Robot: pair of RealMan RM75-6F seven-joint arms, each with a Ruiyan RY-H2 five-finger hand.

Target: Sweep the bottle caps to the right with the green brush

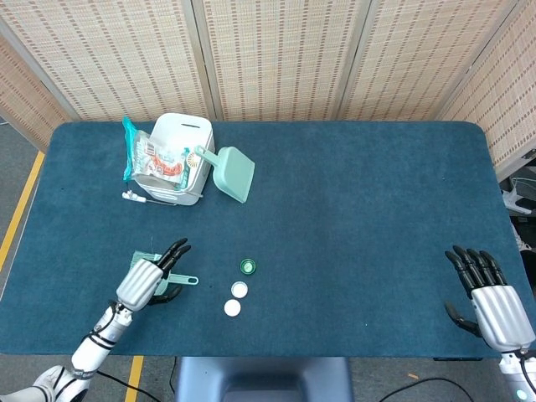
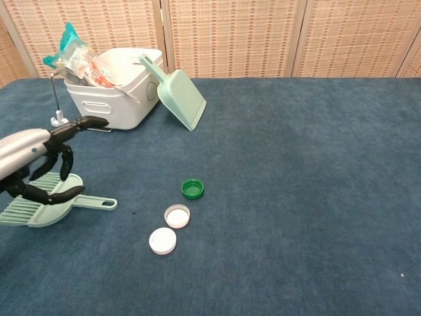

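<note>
The green brush (image 2: 46, 209) lies flat on the blue table, its handle (image 1: 186, 280) pointing right toward the caps. My left hand (image 2: 36, 161) hovers just over it with fingers spread; the thumb sits close above the brush head, and I see no grip. A green cap (image 2: 193, 189) and two white caps (image 2: 177, 215) (image 2: 162, 240) lie in a short diagonal row to the right of the brush. In the head view they show as the green cap (image 1: 248, 266) and white caps (image 1: 239, 290) (image 1: 232, 307). My right hand (image 1: 492, 300) hovers open above the table's near right corner.
A white bin (image 2: 122, 99) holding a snack packet (image 2: 79, 56) stands at the back left. A pale green dustpan (image 2: 181, 95) leans on the bin. A thin metal tool (image 2: 62, 118) lies beside the bin.
</note>
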